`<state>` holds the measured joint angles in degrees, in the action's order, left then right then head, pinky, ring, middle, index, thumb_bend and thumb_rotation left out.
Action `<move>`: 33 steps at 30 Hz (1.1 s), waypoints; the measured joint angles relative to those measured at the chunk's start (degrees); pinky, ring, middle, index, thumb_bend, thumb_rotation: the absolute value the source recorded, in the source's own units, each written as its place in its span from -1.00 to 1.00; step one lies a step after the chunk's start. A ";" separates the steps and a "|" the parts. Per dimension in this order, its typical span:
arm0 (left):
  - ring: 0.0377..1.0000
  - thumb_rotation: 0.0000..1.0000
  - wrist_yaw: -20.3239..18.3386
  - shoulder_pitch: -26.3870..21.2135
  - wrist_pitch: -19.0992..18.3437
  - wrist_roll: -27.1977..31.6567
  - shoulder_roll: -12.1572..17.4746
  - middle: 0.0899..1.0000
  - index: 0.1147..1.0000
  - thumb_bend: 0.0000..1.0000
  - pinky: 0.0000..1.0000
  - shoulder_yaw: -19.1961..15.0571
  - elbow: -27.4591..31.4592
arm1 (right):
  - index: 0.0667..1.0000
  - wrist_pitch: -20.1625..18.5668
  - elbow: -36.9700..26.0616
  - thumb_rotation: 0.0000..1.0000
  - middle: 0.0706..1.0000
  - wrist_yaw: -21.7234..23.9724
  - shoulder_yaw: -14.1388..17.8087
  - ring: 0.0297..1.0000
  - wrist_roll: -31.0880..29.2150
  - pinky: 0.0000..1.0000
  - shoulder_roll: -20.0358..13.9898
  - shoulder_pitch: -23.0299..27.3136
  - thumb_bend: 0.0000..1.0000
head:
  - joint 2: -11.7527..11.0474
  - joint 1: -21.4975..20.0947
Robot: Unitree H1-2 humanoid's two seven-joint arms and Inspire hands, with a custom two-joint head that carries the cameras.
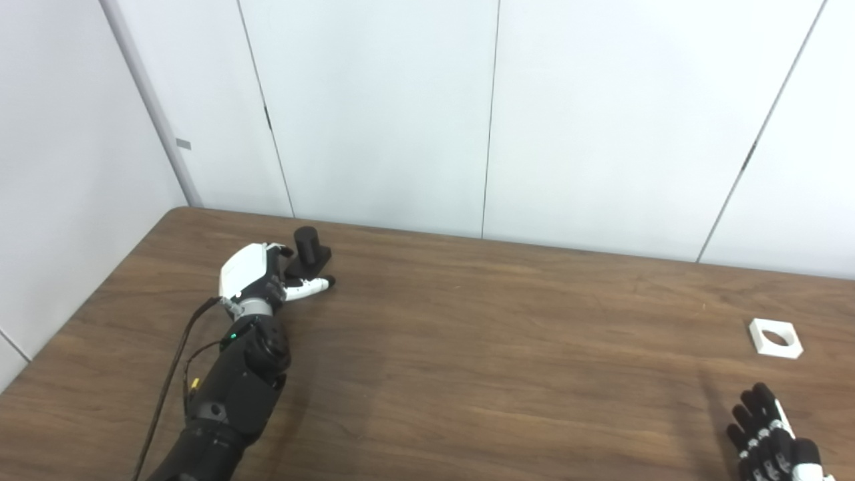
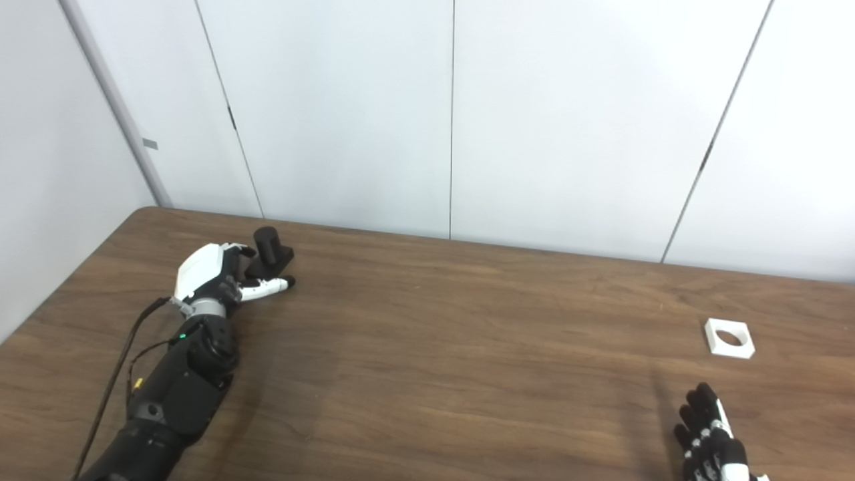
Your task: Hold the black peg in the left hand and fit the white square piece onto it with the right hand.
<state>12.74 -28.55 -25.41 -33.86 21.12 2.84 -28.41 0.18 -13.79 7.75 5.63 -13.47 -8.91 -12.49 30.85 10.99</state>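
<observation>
While the left robot hand (image 1: 257, 277) cups the black peg (image 1: 308, 252) — can't tell if grasp closed | right robot hand (image 1: 771, 437) open, idle | next — reach white square piece (image 1: 775, 338) on bench (image 1: 501, 347).

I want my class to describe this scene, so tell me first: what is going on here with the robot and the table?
A two-armed robot is starting a fitting job at a wooden table. Its left hand has reached to the black peg near the far left of the table and is around it; whether the grip is closed cannot be told. The white square piece, with a round hole, lies untouched on the right. The right hand waits open just nearer than it, holding nothing.
</observation>
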 measured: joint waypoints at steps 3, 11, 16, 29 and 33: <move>0.96 -0.13 0.04 -0.02 -0.44 -0.01 0.07 0.86 0.53 0.69 0.99 0.34 0.00 | 1.00 -0.10 -0.04 1.00 1.00 -0.02 0.01 1.00 -0.01 1.00 0.00 0.00 0.24 | 0.09 0.61; 0.94 -0.18 0.24 -0.43 -0.93 -2.77 0.18 0.85 0.52 0.68 0.95 0.86 -1.13 | 1.00 0.41 -0.01 1.00 1.00 0.02 0.02 1.00 -0.37 1.00 -0.08 0.00 0.21 | 0.35 0.44; 0.94 -0.20 0.25 -0.61 -0.95 -3.12 0.18 0.85 0.48 0.67 0.94 0.81 -1.50 | 1.00 0.42 -0.02 1.00 1.00 0.02 0.02 1.00 -0.36 1.00 -0.08 -0.02 0.19 | 0.44 0.35; 0.89 -0.23 0.81 -2.86 -0.69 -2.22 0.66 0.76 0.34 0.60 0.89 1.88 -4.34 | 1.00 0.31 -0.07 1.00 1.00 0.00 -0.01 1.00 -0.18 1.00 -0.08 -0.09 0.23 | 0.35 -0.26; 0.86 -0.31 1.41 -3.13 -0.30 -1.77 0.88 0.73 0.27 0.59 0.85 1.95 -4.88 | 1.00 0.21 -0.07 1.00 1.00 -0.03 -0.02 1.00 0.17 1.00 -0.06 -0.08 0.21 | 0.35 -0.26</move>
<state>14.15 -31.68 -25.71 -35.63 22.00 4.79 -33.29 0.40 -13.86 7.72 5.61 -13.30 -8.97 -12.57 31.20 10.72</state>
